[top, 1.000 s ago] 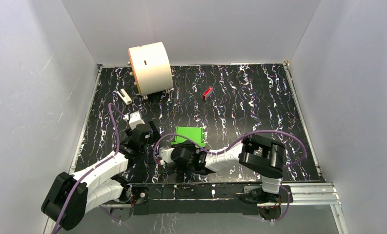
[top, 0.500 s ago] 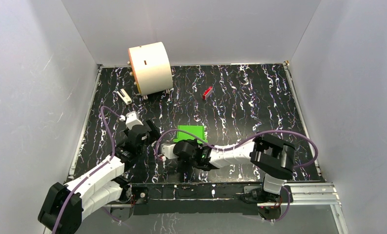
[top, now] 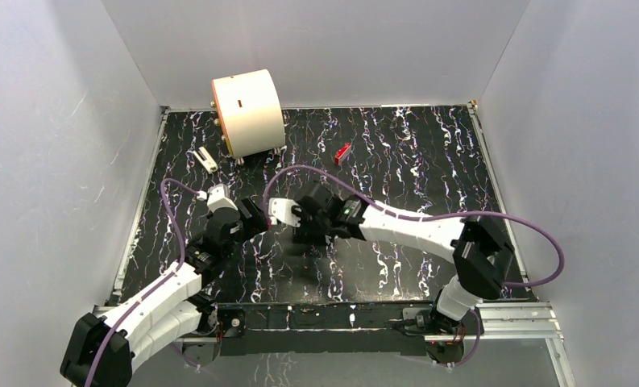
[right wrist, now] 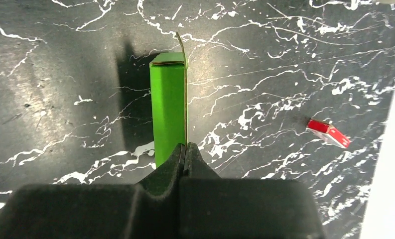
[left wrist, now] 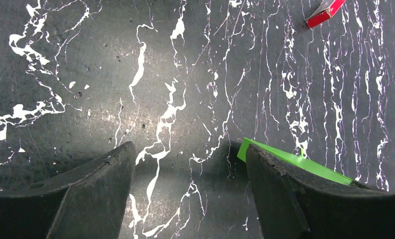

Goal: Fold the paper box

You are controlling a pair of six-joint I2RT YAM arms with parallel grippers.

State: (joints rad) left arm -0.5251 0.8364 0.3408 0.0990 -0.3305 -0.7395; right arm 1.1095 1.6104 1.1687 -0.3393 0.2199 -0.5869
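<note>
On the black, white-veined tabletop (top: 429, 161), the middle of the overhead view is covered where the two arms meet, and no green shows beneath them. At far left lies a small pale object (top: 207, 159), too small to identify. It is near the large cream cylinder (top: 247, 113), whose curved side carries a dark slot; its inside cannot be seen. The left tool (left wrist: 188, 149) hangs low over bare tabletop with its fingers spread wide and nothing between them. Just past its right finger (left wrist: 280, 189) only a sliver of the paper box (left wrist: 290, 159) shows, the rest being cut off by that finger. From the right wrist the box appears as a narrow, flattened green slab reaching away from the camera. A thin flap sticks up at its far end, and whether anything is inside cannot be told. The right tool (right wrist: 185, 148) has its fingers pressed together on the box's near end, pinching it. Further right, well apart from the box, lies the small red block (top: 342, 153). A plain white band at the right edge of the right wrist view cannot be identified.
</note>
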